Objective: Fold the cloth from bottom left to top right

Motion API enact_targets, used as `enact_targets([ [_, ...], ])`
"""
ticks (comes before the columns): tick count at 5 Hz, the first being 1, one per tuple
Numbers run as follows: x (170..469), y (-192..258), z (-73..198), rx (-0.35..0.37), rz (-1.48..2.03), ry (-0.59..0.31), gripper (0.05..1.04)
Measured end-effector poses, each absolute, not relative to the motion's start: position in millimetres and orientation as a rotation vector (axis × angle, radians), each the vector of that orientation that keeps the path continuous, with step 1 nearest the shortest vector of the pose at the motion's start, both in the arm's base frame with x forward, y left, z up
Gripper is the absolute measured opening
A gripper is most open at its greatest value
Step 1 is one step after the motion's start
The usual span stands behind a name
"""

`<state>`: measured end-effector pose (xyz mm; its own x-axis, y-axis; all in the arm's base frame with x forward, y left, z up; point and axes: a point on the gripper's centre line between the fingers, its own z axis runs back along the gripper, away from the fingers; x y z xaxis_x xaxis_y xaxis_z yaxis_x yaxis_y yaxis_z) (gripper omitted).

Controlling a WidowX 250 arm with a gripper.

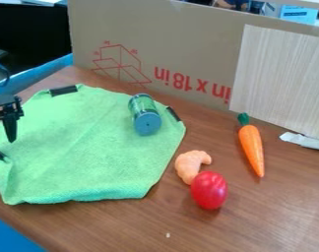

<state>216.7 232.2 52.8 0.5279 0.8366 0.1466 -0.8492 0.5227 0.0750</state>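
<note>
- Gripper (8, 150): blk, at L edge of view, over L side of cloth. Fingers spread apart, one above the other in view; nothing seen clamped betw. them. Lower fingertip close to cloth; contact cannot be confirmed.
- Cloth (90, 147): grn, spread mostly flat on L part of table (267, 221), w/ faint creases across it. Outline irreg., lower edge slightly rumpled; lower L part rises in a soft ridge.
- Dark tabs: one at cloth's upper L edge (63, 90), one at its R edge (173, 113).
- Can (143, 110): grn, on its side on cloth, upper R area, near the R tab; blue-gray end toward camera.
- Orange curved item (188, 166): on table, R of cloth, apart from it. Just beside it, nearer camera, red rounded item (208, 190); whether the two touch, can't tell.
- Carrot (251, 148): orange w/ grn top, on table, farther R, top toward rear.
- Rear: cardboard panel (188, 44) w/ red markings, upright; lt. wood-grain panel (280, 78) against its R part.
- R edge of view: whitish strip (305, 141) near base of lt. panel.
</note>
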Motion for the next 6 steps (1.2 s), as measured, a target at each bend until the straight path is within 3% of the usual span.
enact_targets([
  [4, 210.4, 234.9, 36.1, 0.169, 1.012, -0.097, 1.001],
  [5, 210.9, 236.3, 31.5, 0.175, 1.010, -0.104, 0.955],
  [6, 210.6, 236.0, 30.0, 0.171, 1.013, -0.100, 0.672],
])
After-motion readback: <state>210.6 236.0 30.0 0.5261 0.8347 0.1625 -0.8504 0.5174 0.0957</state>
